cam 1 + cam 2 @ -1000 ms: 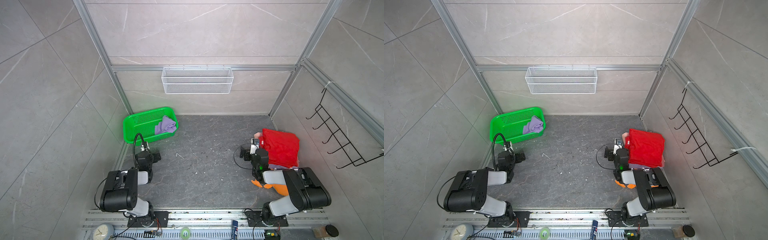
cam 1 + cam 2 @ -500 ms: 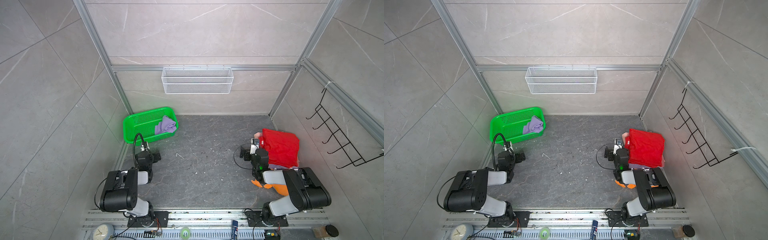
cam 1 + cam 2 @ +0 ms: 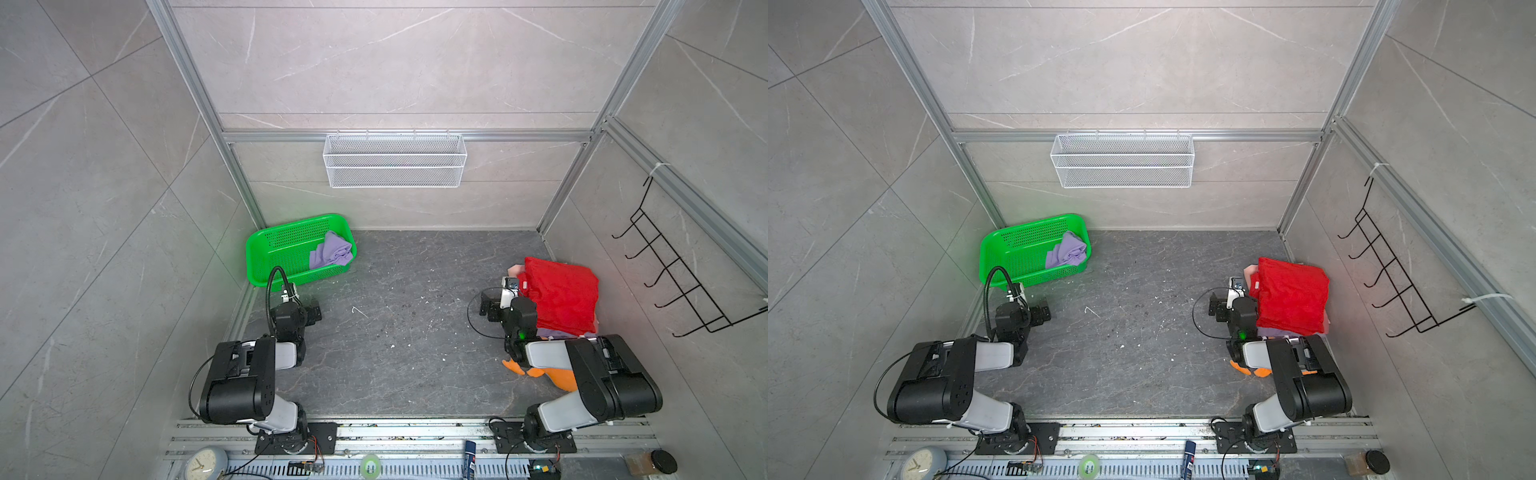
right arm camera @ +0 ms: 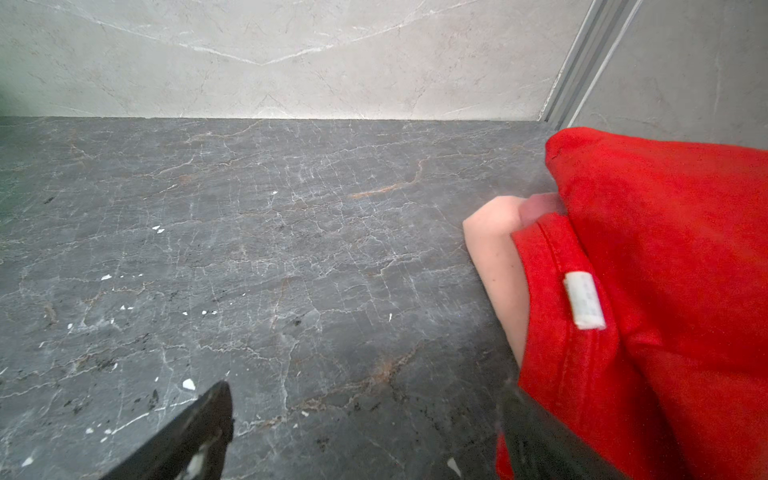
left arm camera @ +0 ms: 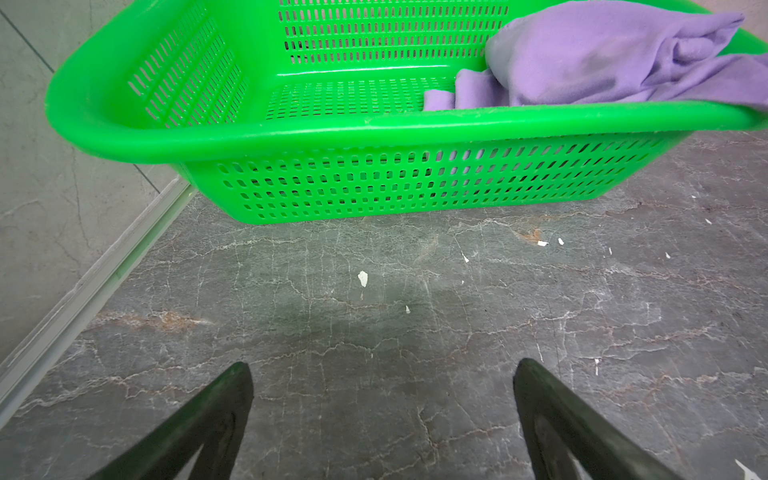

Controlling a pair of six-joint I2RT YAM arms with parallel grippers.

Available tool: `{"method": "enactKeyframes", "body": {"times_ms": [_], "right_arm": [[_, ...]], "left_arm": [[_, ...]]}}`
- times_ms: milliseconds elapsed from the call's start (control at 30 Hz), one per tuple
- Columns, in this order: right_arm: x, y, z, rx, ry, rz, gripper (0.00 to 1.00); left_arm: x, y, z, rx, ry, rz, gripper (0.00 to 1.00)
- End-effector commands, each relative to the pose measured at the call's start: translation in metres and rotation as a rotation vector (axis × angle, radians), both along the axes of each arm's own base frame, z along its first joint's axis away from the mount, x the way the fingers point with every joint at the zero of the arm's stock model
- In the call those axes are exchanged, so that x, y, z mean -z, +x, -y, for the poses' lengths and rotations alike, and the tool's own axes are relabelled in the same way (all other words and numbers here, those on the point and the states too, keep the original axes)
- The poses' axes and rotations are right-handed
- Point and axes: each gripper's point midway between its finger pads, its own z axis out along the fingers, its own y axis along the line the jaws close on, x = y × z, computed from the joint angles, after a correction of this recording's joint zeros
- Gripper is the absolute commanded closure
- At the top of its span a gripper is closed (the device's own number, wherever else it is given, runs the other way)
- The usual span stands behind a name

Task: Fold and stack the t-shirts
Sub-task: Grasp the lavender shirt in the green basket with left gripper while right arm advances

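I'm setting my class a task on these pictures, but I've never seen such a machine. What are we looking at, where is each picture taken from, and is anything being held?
It is a robot with two arms, a left arm and a right arm, each ending in a two-fingered gripper. Both top views look down on the whole scene; each wrist view comes from a camera on one arm, looking forward past its gripper. On the dark table stands a green basket with a crumpled lavender t-shirt inside. Across from it, a red t-shirt tops a pile, a pink t-shirt shows beneath it, and an orange toy lies partly hidden by the right arm. The left gripper and right gripper are both open and hold nothing.
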Motion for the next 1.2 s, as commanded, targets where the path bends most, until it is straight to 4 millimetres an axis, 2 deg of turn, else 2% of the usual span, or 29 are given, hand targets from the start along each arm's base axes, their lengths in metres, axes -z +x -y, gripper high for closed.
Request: {"method": "enactKeyframes", "body": {"times_ms": [0,100,167,267,400,533,600,700,800,833,967,1167], "right_arm": [[-0.023,0.001,-0.006,-0.036,-0.017,0.008,0.00],[-0.061,-0.009,-0.004,-0.016,0.027,-0.016,0.00],[-0.091,-0.018,-0.017,-0.065,0.109,0.012,0.00],[-0.125,-0.038,-0.039,-0.156,0.211,0.021,0.00],[-0.157,-0.058,-0.058,-0.249,0.273,0.023,0.00],[-0.179,-0.072,-0.085,-0.350,0.432,-0.045,0.00],[-0.184,-0.076,-0.100,-0.397,0.518,-0.073,0.00],[-0.189,-0.082,-0.127,-0.493,0.620,-0.109,0.00],[-0.190,-0.090,-0.158,-0.589,0.696,-0.162,0.00],[-0.189,-0.092,-0.169,-0.613,0.710,-0.179,0.00],[-0.178,-0.104,-0.211,-0.673,0.708,-0.252,0.00],[-0.158,-0.120,-0.263,-0.705,0.748,-0.323,0.00]], "left_arm": [[-0.015,0.009,0.003,0.027,0.025,0.050,0.00],[-0.015,0.009,0.003,0.027,0.026,0.050,0.00],[-0.015,0.009,0.003,0.025,0.026,0.051,0.00],[-0.015,0.009,0.002,0.024,0.026,0.050,0.00],[-0.015,0.009,0.003,0.027,0.025,0.051,0.00],[-0.015,0.008,0.003,0.027,0.025,0.052,0.00],[-0.022,0.009,0.012,0.080,0.031,0.071,0.00],[-0.050,0.001,0.025,0.112,0.035,0.025,0.00],[-0.087,-0.018,0.029,0.025,-0.143,-0.045,0.00],[-0.098,-0.026,0.036,0.024,-0.227,-0.053,0.00],[-0.121,-0.054,0.080,0.098,-0.507,-0.046,0.00],[-0.129,-0.089,0.147,0.224,-0.760,-0.140,0.00]]}}
